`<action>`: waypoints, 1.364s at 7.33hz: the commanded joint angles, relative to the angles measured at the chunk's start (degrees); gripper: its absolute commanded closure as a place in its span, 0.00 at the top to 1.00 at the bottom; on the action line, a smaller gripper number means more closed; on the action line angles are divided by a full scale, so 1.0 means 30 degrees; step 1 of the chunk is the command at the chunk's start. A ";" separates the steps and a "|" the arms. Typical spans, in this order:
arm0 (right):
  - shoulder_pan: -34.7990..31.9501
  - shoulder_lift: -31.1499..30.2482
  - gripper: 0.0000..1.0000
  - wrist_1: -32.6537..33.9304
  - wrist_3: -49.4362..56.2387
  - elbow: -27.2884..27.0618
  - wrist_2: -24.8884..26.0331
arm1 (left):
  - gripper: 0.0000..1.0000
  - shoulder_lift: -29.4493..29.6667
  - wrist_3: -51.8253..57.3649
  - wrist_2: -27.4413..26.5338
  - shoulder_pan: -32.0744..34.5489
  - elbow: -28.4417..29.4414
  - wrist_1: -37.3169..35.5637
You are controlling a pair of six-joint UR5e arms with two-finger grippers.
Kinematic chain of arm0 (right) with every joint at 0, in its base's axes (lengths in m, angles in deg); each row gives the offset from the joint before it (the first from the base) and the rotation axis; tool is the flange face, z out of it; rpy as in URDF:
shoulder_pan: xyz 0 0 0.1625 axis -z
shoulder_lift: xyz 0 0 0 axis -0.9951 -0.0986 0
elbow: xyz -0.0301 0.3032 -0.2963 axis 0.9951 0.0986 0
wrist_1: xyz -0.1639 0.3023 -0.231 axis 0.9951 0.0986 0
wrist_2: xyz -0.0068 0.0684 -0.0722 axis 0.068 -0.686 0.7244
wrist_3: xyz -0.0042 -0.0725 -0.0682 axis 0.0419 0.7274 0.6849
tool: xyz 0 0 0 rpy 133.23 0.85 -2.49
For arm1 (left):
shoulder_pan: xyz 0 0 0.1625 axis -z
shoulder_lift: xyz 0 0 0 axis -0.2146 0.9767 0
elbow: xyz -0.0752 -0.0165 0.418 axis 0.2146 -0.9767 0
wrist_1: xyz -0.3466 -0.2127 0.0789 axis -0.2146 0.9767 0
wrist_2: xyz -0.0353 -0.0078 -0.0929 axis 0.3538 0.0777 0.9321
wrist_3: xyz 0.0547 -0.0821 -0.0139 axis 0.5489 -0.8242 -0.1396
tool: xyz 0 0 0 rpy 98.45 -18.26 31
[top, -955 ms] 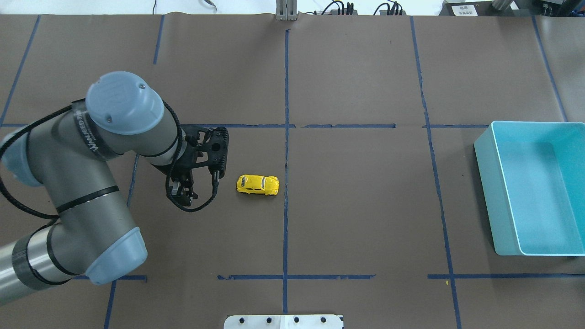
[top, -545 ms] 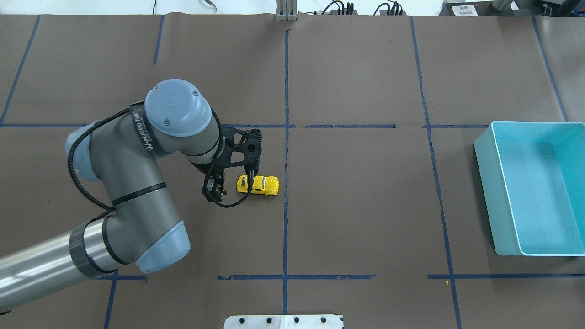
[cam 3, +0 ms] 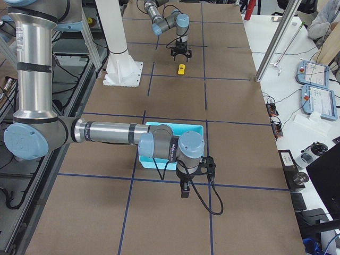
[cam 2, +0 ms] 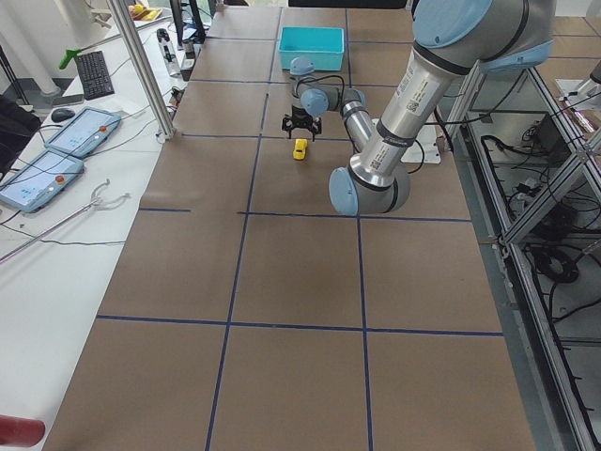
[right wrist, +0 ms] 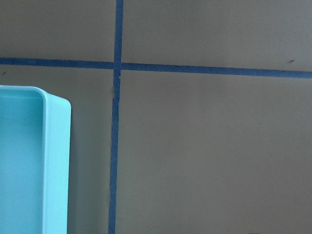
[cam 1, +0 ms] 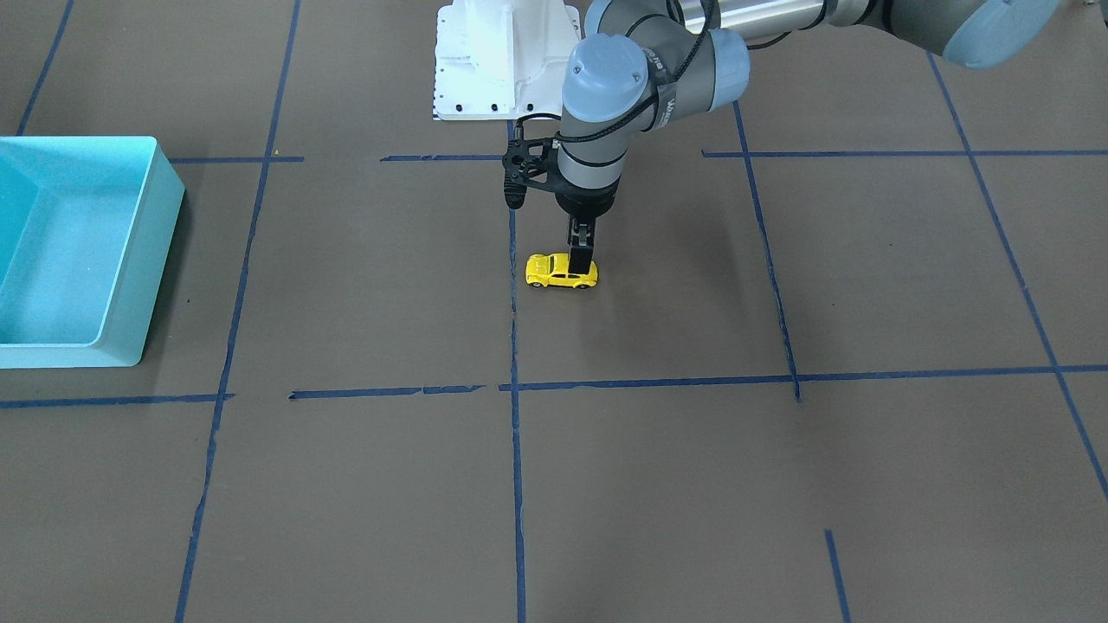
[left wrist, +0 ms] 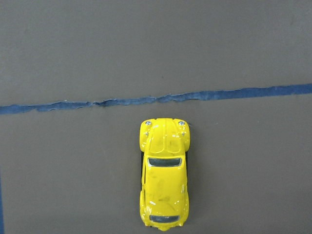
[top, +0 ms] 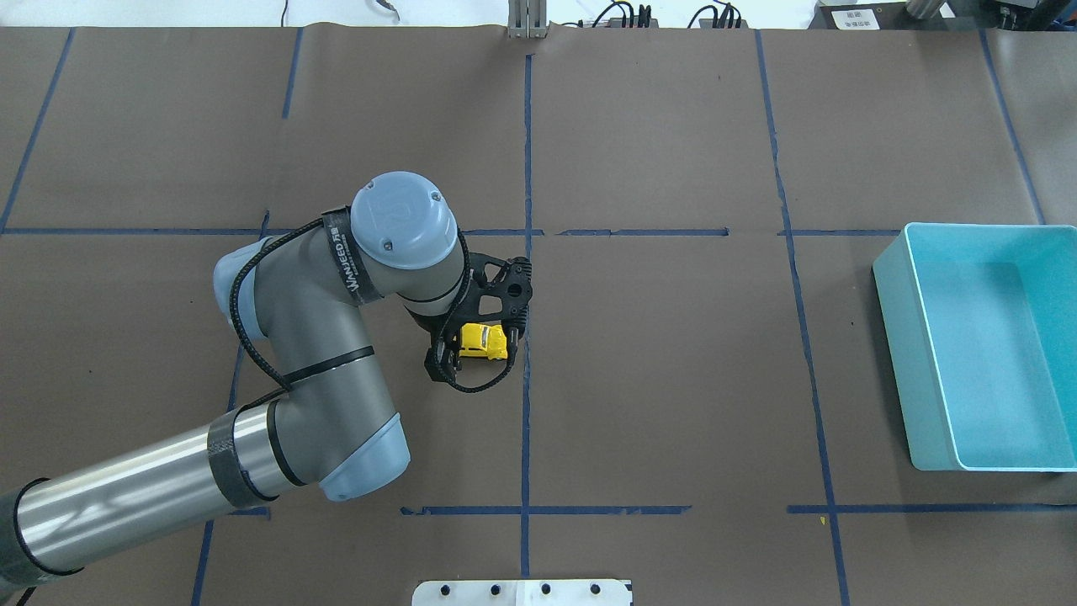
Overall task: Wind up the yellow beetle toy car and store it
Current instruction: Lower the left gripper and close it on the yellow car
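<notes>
Left gripper (cam 1: 582,258): black fingers hang at the rear of the tiny glossy yellow beetle-shaped toy car (cam 1: 561,272) with dark windows. The jaws are wide open. The car stands on its wheels just beside the blue tape line (top: 527,404), nose toward it. Right gripper (cam 3: 184,191): likewise wide open.

Overhead and front-facing cameras look down from opposite sides, sharing the toy car (top: 483,340).
</notes>
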 commanded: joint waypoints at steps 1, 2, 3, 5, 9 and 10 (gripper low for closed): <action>-0.0013 0.0000 1.00 0.0000 -0.0021 0.0000 0.0000 | 0.98 0.0199 -0.0010 -0.0018 -0.0367 0.1072 0.0840; -0.0013 -0.0029 1.00 0.0000 -0.0021 0.0000 0.0000 | 0.98 0.0230 -0.0039 -0.0018 -0.0397 0.1221 0.0869; 0.0016 -0.0029 1.00 0.0000 -0.0021 0.0000 0.0000 | 0.98 0.0607 -0.0039 -0.0018 -0.0397 0.1773 0.0869; -0.0013 -0.0029 1.00 0.0000 0.0009 0.0000 0.0000 | 0.98 0.0816 -0.0039 -0.0048 -0.0397 0.2478 0.1394; 0.0016 -0.0029 1.00 0.0000 0.0009 0.0000 0.0000 | 0.84 0.0875 0.0020 -0.0048 -0.0397 0.2802 0.1426; -0.0013 -0.0029 1.00 0.0000 0.0009 0.0000 0.0000 | 0.82 0.0875 0.0049 -0.0048 -0.0397 0.2920 0.1745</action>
